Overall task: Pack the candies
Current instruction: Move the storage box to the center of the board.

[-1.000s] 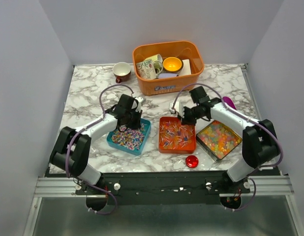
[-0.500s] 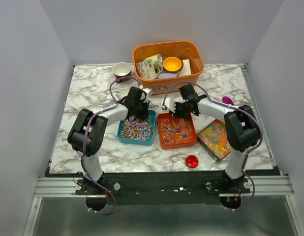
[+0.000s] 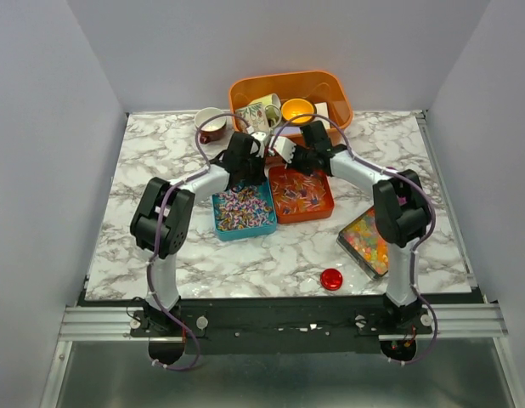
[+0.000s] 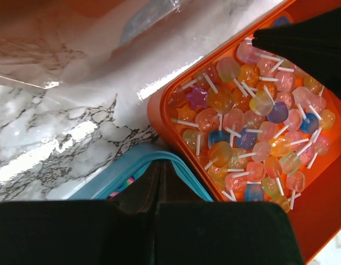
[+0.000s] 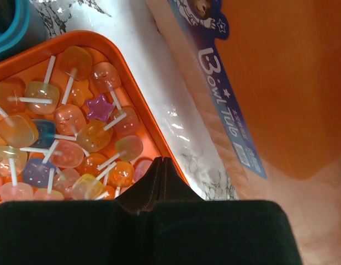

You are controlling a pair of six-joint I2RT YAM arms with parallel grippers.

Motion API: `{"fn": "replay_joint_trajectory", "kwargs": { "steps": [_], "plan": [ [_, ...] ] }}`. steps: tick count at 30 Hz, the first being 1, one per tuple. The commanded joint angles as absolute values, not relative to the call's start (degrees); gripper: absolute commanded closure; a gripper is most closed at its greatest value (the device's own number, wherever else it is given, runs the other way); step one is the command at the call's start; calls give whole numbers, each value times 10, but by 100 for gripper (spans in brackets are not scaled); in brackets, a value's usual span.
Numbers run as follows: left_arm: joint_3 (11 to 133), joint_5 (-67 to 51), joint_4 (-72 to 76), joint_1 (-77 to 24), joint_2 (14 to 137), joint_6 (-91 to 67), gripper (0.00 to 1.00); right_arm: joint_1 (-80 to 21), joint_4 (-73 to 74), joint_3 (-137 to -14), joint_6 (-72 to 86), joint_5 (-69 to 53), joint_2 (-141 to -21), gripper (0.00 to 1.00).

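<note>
Dragging teal tray, orange tray of candies, nearer orange tub

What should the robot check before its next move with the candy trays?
1. Left tool pinches the teal tray rim: ok.
2. Right tool pinches the orange tray rim: ok.
3. Candies sit inside the trays, with no spills visible: ok.
4. Orange tray is apart from the orange tub, with table showing between them: ok.
5. Jelly-bead tray beside the right arm is safe from a bump: cannot tell.
</note>
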State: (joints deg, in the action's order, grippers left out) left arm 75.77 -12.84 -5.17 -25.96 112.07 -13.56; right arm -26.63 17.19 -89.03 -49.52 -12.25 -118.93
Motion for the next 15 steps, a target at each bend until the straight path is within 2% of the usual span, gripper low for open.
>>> {"fn": "replay_joint_trajectory", "kwargs": {
  "steps": [1, 8, 15],
  "plan": [
    [771, -144, -57, -246, 1056, -144, 95, -266, 196, -890, -472, -114, -1123, 99],
    [701, -220, -129, -242, 920, -136, 91, -245, 241, -731, -474, -108, -902, 99],
    [619, -194, -107, -240, 859, -168, 91, -172, 382, -607, -530, -107, -794, 99]
  ]
}}
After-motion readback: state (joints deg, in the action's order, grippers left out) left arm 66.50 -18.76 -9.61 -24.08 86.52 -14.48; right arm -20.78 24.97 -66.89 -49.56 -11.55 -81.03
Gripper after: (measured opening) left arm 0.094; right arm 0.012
